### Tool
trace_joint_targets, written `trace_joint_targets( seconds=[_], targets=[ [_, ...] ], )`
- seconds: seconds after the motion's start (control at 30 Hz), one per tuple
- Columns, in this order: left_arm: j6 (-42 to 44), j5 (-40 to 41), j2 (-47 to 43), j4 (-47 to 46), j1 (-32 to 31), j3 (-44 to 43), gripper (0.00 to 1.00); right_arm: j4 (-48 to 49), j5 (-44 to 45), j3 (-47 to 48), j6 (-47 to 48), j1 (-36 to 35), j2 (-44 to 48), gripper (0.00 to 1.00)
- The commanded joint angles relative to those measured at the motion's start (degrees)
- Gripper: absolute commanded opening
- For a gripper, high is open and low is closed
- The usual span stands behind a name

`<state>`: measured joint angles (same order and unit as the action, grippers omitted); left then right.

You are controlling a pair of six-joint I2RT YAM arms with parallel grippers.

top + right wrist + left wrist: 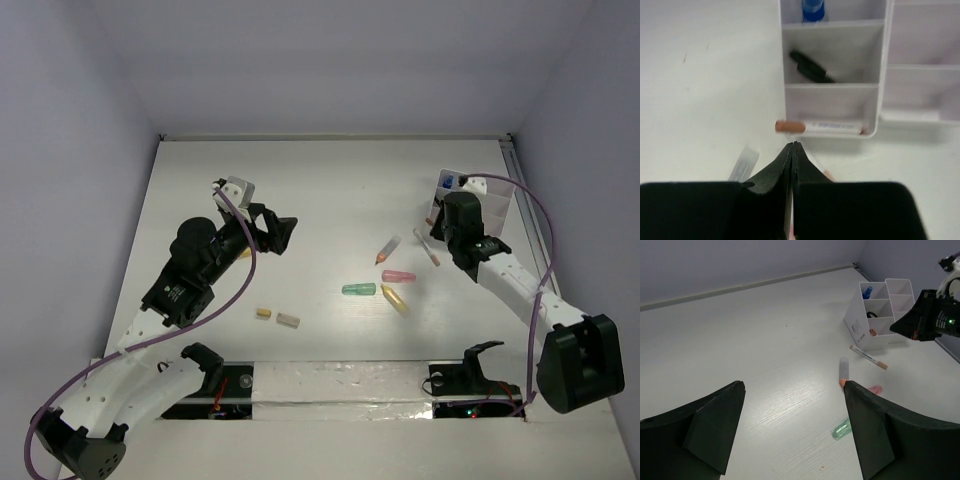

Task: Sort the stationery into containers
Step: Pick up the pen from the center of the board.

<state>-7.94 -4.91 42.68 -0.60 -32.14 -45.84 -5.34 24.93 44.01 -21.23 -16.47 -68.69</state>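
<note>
The white organizer tray (495, 205) stands at the back right. In the right wrist view it (880, 75) holds a blue-capped tube (813, 9), a small black object (810, 66) and an orange-capped pen (817, 126) whose cap pokes out of the nearest compartment. My right gripper (793, 146) is shut and empty, just in front of the tray's near wall (441, 222). My left gripper (794, 390) is open and empty, above bare table left of centre (277, 233). On the table lie a green marker (358, 290), a pink marker (398, 276), a yellow marker (395, 299), an orange-tipped grey marker (388, 249) and a thin pen (427, 246).
A yellow eraser (263, 313) and a grey eraser (288, 320) lie near the front, left of centre. The white walls enclose the table on the left, back and right. The tray stands close to the right wall.
</note>
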Motion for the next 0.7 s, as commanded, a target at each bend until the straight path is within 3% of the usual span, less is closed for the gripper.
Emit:
trace_joint_targets(
  seconds=[0.0, 0.07, 0.1, 0.2, 0.4, 0.53, 0.67],
  targets=[
    [-0.4, -1.4, -0.8, -3.0, 0.1, -0.1, 0.77, -10.0, -9.9, -2.3, -3.9, 0.4, 1.3, 0.12],
    [-0.5, -1.7, -1.1, -3.1, 0.1, 0.0, 0.77, -11.1, -8.9, -1.6, -4.3, 0.4, 0.9, 0.27],
    [-0.6, -1.9, -1.4, -3.1, 0.1, 0.0, 0.77, -11.3, -8.8, -1.4, -4.3, 0.4, 0.5, 0.47],
    [-0.6, -1.4, -1.9, -3.0, 0.1, 0.1, 0.77, -14.9, -10.9, 0.4, -4.6, 1.0, -1.8, 0.65],
    [-0.7, -1.7, -2.4, -3.1, 0.1, 0.1, 0.77, -18.0, -15.3, 3.2, -4.1, 2.9, -8.3, 0.65],
    [-0.8, -1.9, -2.3, -3.2, 0.1, 0.1, 0.78, -17.0, -20.9, 2.9, -2.3, 7.2, -10.3, 0.71],
    [-0.7, -2.0, -2.2, -3.3, 0.1, 0.1, 0.77, -16.9, -20.3, 3.7, -1.5, 7.2, -12.0, 0.74]
  ],
)
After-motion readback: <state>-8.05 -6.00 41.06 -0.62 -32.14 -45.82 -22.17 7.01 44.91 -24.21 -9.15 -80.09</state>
